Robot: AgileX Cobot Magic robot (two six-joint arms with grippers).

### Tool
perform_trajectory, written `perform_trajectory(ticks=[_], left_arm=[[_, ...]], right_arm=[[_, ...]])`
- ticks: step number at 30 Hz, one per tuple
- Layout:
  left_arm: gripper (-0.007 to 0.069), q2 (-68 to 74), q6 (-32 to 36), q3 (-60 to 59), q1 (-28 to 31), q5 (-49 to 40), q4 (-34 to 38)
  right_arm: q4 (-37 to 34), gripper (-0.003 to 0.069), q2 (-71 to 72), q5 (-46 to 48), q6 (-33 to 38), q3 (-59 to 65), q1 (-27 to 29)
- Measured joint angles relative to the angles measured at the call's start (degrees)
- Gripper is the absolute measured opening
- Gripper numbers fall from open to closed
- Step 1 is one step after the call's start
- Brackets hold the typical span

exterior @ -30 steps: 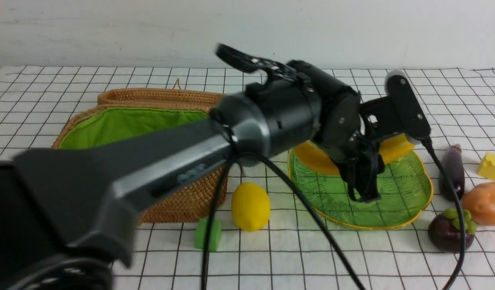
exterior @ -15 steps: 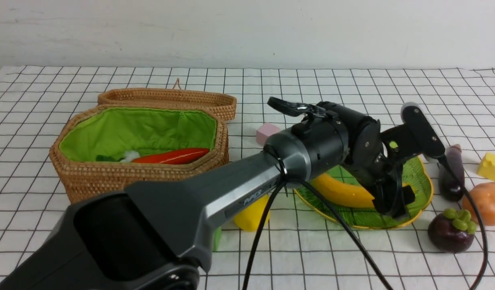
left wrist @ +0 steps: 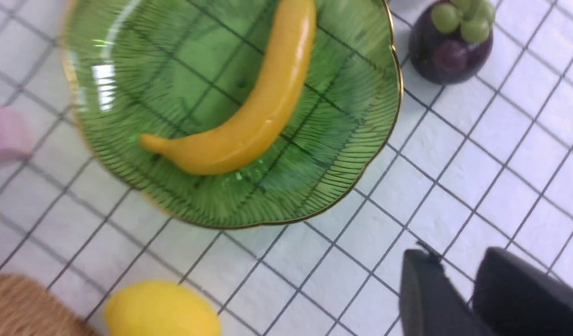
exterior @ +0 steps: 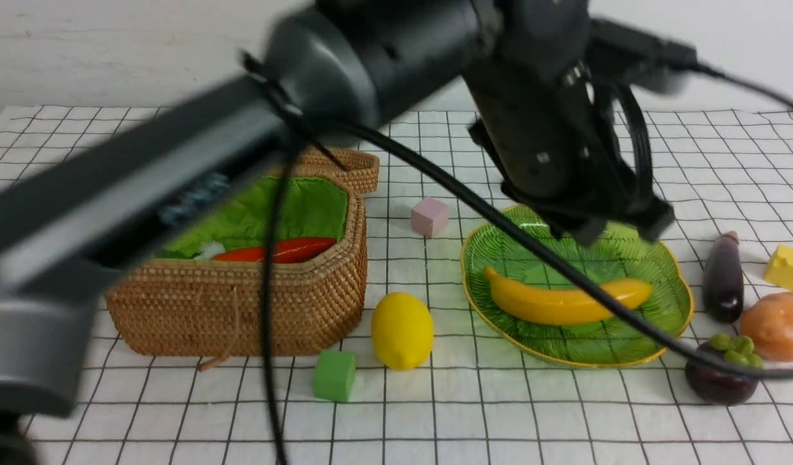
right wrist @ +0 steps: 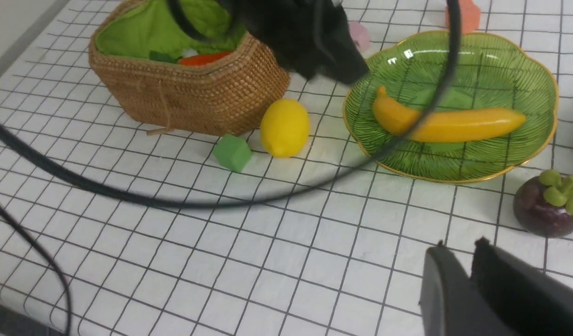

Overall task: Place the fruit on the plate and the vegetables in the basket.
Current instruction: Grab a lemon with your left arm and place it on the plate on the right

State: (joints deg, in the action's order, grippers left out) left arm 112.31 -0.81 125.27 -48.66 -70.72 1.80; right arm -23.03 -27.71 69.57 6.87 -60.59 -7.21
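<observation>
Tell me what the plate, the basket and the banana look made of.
Plate: seemingly translucent green glass, glossy; the grid shows through, gold-edged.
Basket: woven wicker, matte tan, with green cloth lining.
Banana: probably smooth plastic, with a slight sheen.

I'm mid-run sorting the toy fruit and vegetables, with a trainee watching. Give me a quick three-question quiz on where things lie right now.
1. True or false: the oval yellow toy lemon lies in the translucent green glass plate.
2. Which item lies inside the octagonal tan woven wicker basket? A: rounded tan-orange potato. B: orange-red carrot. C: long dark purple eggplant.
3. How many toy fruits lie on the checked cloth, not in the plate?

Key
1. False: it lies on the cloth, between the basket and the plate.
2. B.
3. Two: the lemon and the round dark purple mangosteen.
</observation>
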Motion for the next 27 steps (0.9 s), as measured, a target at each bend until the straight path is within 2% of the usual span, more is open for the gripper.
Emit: perform_trajectory(ticks=[2, 5, 9, 13, 16, 17, 18, 19, 21, 24, 27], left_arm=[[-0.0009, -5.82, -5.31, -4.23, -0.11, -0.32, -2.61], [-0.0013, -11.00, -9.73, -13.21, -1.16, -0.72, -3.91], [0.0006, -11.21, -12.15, -23.33, -3.63, -0.72, -6.13], [0.0132, -6.15, -14.93, -27.16, -3.94, -0.65, -11.59], [0.0298, -1.93, -19.57, -26.82, -1.33, 1.81, -14.56], [0.0382, -0.09, -21.86, -26.27, 0.27, 2.83, -15.19], [0.0382, 0.16, -21.86, -26.27, 0.48, 2.83, -15.19], [0.0475, 1.83, -23.61, -25.88, 1.95, 4.32, -15.75], [0.0585, 3.80, -25.98, -25.76, 3.59, 6.68, -16.25], [0.0652, 5.70, -27.75, -25.76, 4.18, 9.50, -17.05], [0.0668, 6.93, -28.71, -25.76, 4.18, 11.31, -18.88]], right_arm=[[-0.82, 0.0109, 0.00, 0.00, 0.40, 0.00, 0.00], [-1.29, 0.0111, 0.00, 0.19, 1.44, 0.00, 0.00], [-1.53, 0.0112, 0.00, 1.03, 1.67, 0.00, 0.00], [-1.53, 0.0115, 0.00, 1.86, 2.44, 0.00, 0.00], [-1.58, 0.0118, 0.00, 2.42, 3.64, 0.00, 0.00], [-1.58, 0.0120, 0.00, 2.63, 4.06, 0.00, 0.00], [-1.58, 0.0120, 0.00, 2.75, 4.13, 0.00, 0.00], [-1.71, 0.0120, 0.00, 2.78, 4.34, 0.00, 0.00], [-1.71, 0.0120, 0.06, 2.78, 4.67, 0.00, 0.00], [-1.71, 0.0122, 0.06, 2.78, 4.97, 0.00, 0.00], [-1.71, 0.0122, 0.06, 2.78, 5.96, 0.00, 0.00]])
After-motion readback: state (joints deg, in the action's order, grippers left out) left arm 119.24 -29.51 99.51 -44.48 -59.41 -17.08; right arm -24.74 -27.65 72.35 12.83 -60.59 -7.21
